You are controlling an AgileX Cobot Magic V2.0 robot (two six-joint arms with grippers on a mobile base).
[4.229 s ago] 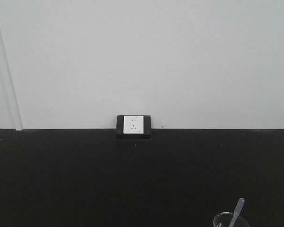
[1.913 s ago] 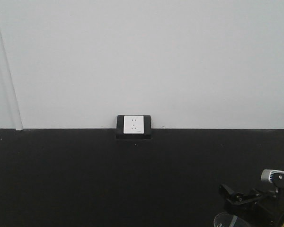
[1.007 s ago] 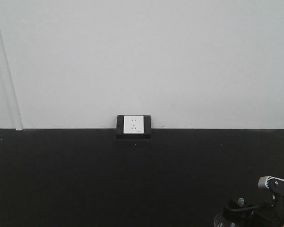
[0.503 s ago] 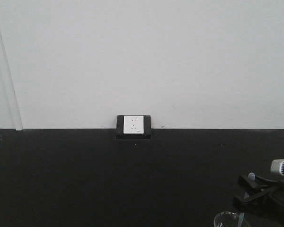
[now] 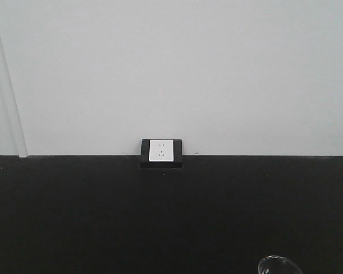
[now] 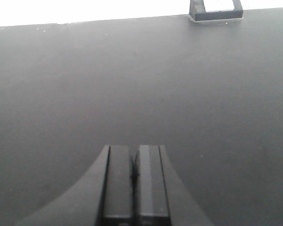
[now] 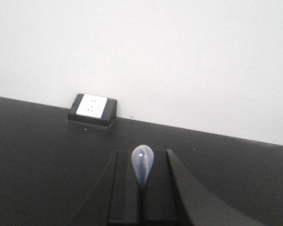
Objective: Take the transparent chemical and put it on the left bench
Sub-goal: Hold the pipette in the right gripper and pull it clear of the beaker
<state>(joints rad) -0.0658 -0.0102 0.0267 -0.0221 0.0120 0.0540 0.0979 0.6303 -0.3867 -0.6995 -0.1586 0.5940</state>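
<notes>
Only the clear glass rim of the transparent chemical's beaker (image 5: 279, 266) shows, at the bottom edge of the front view, right of centre, with no stick rising from it. In the right wrist view my right gripper (image 7: 142, 153) is shut on a pale translucent stirrer stick (image 7: 142, 165), whose rounded tip pokes up between the fingers. The beaker itself is out of that view. My left gripper (image 6: 134, 149) is shut with nothing in it, low over the black counter. Neither gripper appears in the front view. The left bench is out of view.
A matte black counter (image 5: 103, 217) runs the full width below a plain white wall. A white wall socket in a black frame (image 5: 161, 152) sits at the wall's foot; it also shows as the socket (image 7: 92, 107) and the socket (image 6: 216, 6).
The right gripper came in over the beaker, closed at the stirrer, then rose to the right and left the front view. The stirrer no longer sticks up from the beaker rim.
</notes>
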